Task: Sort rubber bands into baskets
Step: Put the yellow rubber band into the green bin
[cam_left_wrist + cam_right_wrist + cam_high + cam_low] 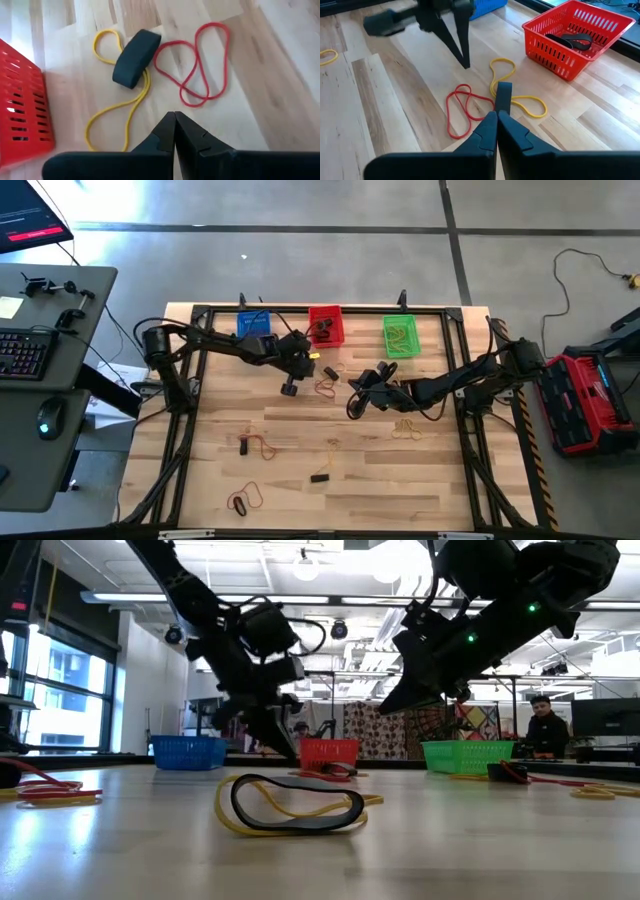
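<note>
A red rubber band (200,65), a thick black one (136,64) and a yellow one (120,100) lie together on the table, just in front of the red basket (325,325). The black band lies across the yellow one. My left gripper (174,114) is shut with nothing between its fingers; it slants down a little above the table on the left of this cluster (292,387). My right gripper (496,114) is shut and hangs over the cluster's right side (353,395). The blue basket (254,323) and the green basket (401,336) flank the red one.
The red basket holds black bands (572,41); the green one holds yellowish bands. More loose bands lie nearer the front: (258,445), (245,498), (320,477), (407,427). A person (541,725) sits in the room beyond the table.
</note>
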You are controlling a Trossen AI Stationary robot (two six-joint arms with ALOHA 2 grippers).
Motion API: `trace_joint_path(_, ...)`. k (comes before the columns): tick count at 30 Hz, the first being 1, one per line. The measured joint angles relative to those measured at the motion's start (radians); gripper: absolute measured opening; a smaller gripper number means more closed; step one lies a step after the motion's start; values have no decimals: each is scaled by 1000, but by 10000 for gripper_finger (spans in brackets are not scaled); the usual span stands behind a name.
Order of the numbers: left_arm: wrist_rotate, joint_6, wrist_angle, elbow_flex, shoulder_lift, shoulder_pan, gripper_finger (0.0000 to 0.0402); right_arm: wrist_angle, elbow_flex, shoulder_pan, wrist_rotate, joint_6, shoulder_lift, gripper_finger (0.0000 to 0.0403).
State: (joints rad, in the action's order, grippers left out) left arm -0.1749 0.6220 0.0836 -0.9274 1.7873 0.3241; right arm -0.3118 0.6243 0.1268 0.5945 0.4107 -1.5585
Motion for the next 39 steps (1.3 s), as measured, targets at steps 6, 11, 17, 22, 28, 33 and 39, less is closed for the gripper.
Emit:
trace_joint_path(6,13,-30,0,-1,-18,-5,2,0,0,0,0,0,0,0)
trace_joint_path(11,55,-37,-8,-1,4,1,22,0,0,0,0,0,0,0)
trace_joint_path(17,56,-94,-53,-3,52,36,67,0,0,0,0,-1,0,0)
trace_joint_path(22,80,-100,-116,-3,88,63,97,0,0,0,0,0,0,0)
trace_joint_path(28,96,-105,-149,-3,90,82,106,0,0,0,1,0,0,0)
trace_joint_path(33,50,-108,-141,-7,117,106,106,0,0,0,1,-3,0,0)
trace_joint_path(39,-1,-124,-146,-8,144,127,106,0,0,0,1,0,0,0)
